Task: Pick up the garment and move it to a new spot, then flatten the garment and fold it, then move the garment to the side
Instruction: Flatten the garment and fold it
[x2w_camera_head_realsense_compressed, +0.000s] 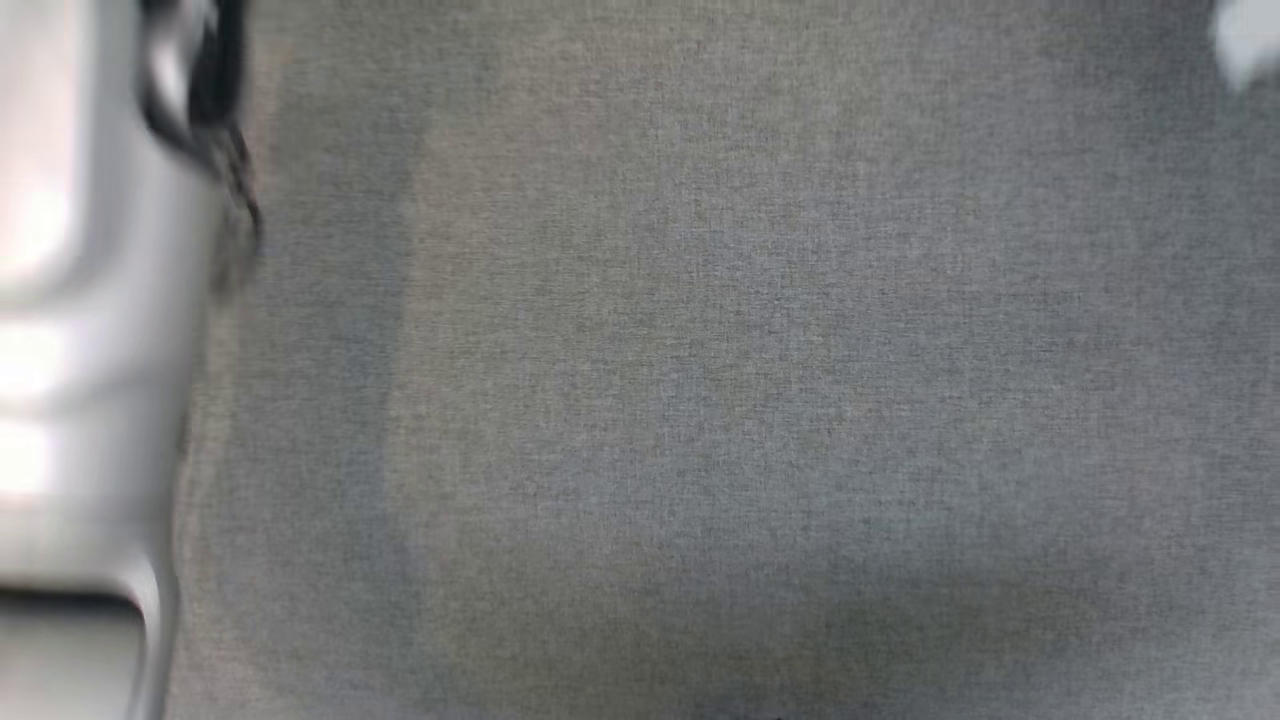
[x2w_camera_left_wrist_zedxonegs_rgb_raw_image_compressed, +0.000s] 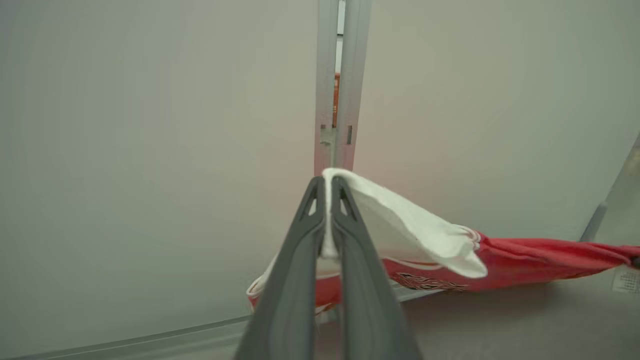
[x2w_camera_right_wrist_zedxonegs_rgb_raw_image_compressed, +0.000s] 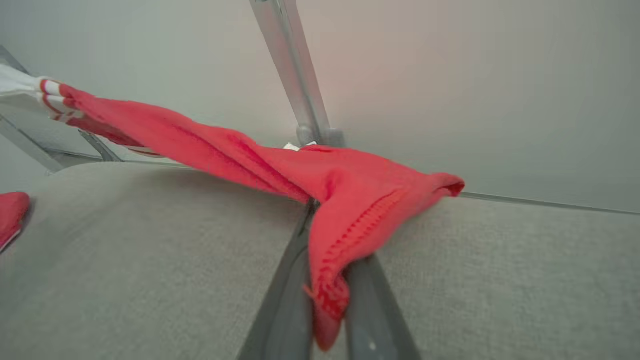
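**Stretched Between Two Grips: Lay Down Flat, Without Slack**

Pinched hard in the left gripper (x2w_camera_left_wrist_zedxonegs_rgb_raw_image_compressed: 329, 186): a white fold of the red-and-white knit garment (x2w_camera_left_wrist_zedxonegs_rgb_raw_image_compressed: 520, 257), poking just past the fingertips and trailing off to that gripper's right. Clamped just as tightly in the right gripper (x2w_camera_right_wrist_zedxonegs_rgb_raw_image_compressed: 327, 220): a bunched red stitched hem, draped over and between its fingers. Strung from one grip to the other as a taut, twisted band, raised off the grey woven table cover (x2w_camera_right_wrist_zedxonegs_rgb_raw_image_compressed: 125, 260) directly beneath the right fingers.

Judged to be the carry to a new spot, close to laying down.

Hold both grips firm and move the pair at one pace, to avoid tearing either edge free. Work out the twist while aloft by levelling the two grips, not after landing. Lower the edge farthest beyond the fingertips first, then draw back, spreading the cloth without creases. Stay clear of the upright grey metal post (x2w_camera_right_wrist_zedxonegs_rgb_raw_image_compressed: 295, 75) just beyond the fingertips, a likely snag.
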